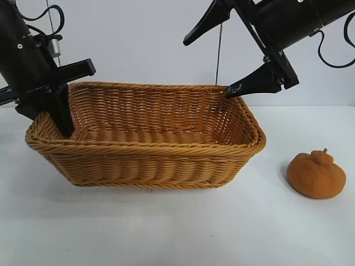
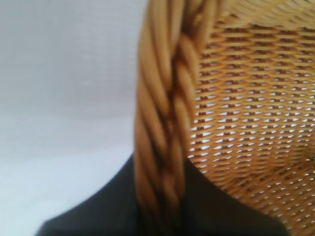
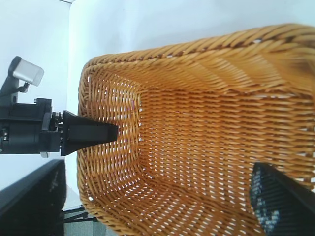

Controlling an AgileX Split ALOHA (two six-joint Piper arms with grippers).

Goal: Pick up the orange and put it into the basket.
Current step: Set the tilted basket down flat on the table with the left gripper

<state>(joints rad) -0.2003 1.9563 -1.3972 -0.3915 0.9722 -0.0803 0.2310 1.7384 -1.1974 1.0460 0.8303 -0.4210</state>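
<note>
Dull orange-brown fruit, the orange (image 1: 317, 174), squat and round with a knobby bump and short stem on top, sits on the white desk (image 1: 166, 227). It lies below the right hand (image 1: 224, 52) and out past it on the side away from the basket, well apart from both hands, untouched.

Large rectangular tan wicker basket (image 1: 145, 160), sloped sides, braided rim, stands between the two hands, with nothing visible inside.

Left hand (image 1: 62, 113): narrow, pinched on the braided rim at the basket's near-left corner, one finger (image 1: 64, 119) down inside the wall. Its wrist view shows the rim braid (image 2: 165, 123) running straight between the dark jaws. Reads as shifting the basket.

Right hand: spread wide, holding nothing, poised over the far-right corner of the basket; the lower fingertip (image 1: 236, 88) sits right at the rim, contact uncertain.

Handling judgement, orange:
- Light for its bulk; one hand should carry it.
- Skin matte and rough, so slip looks unlikely.
- Flesh probably gives a little; a hard squeeze may bruise or split it.
- Squat body may rock or roll if nudged off centre.

Where to take hold: across the widest girth, jaws either side of the body, below the knob. Avoid the stem bump, too small and uneven for pads. The right hand's wide spread looks enough to straddle it.
</note>
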